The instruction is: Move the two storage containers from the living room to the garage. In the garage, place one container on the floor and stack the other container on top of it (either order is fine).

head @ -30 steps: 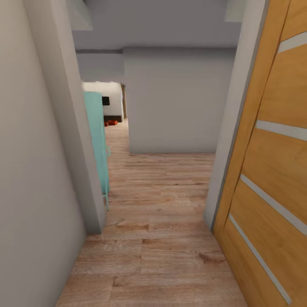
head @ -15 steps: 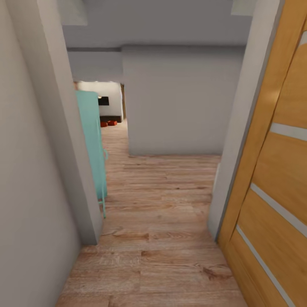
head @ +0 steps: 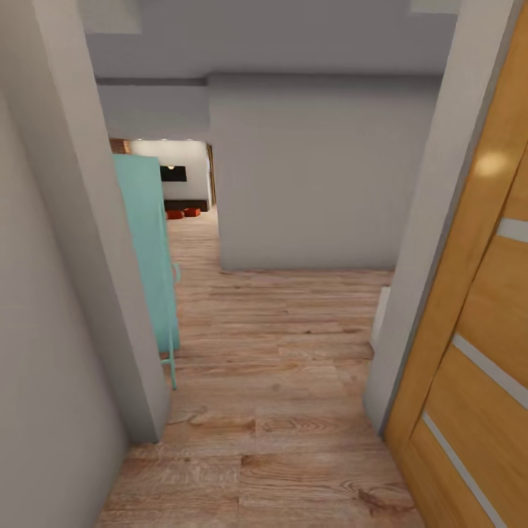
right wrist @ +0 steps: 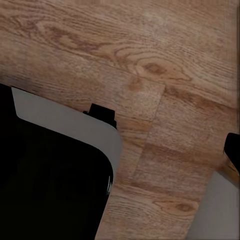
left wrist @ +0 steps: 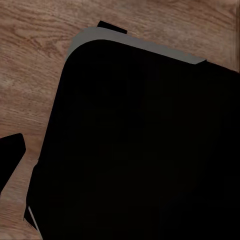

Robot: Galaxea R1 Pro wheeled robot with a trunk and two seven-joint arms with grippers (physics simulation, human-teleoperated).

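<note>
Far down the corridor, through a doorway, the two storage containers (head: 174,214) (head: 192,212) show as small orange-red shapes on the pale wood floor of the living room (head: 183,183). They sit side by side in front of a low dark cabinet (head: 188,204), under a black TV (head: 173,174). In the left wrist view a dark fingertip (left wrist: 11,155) shows at the picture's edge over wood planks. The right wrist view has a dark fingertip (right wrist: 233,148) at its edge too. Nothing is seen held.
I stand in a narrow doorway. A grey wall edge (head: 110,293) is close on the left, and a honey-brown door (head: 477,330) with its grey jamb (head: 422,279) is on the right. A teal cabinet (head: 147,257) juts out ahead on the left. A grey wall (head: 315,176) blocks straight ahead. My black base (left wrist: 145,145) shows below both wrists.
The whole view has shifted: I have rolled forward a little in the doorway. The wall edge and door have slid outward, and the far containers sit a little further left.
</note>
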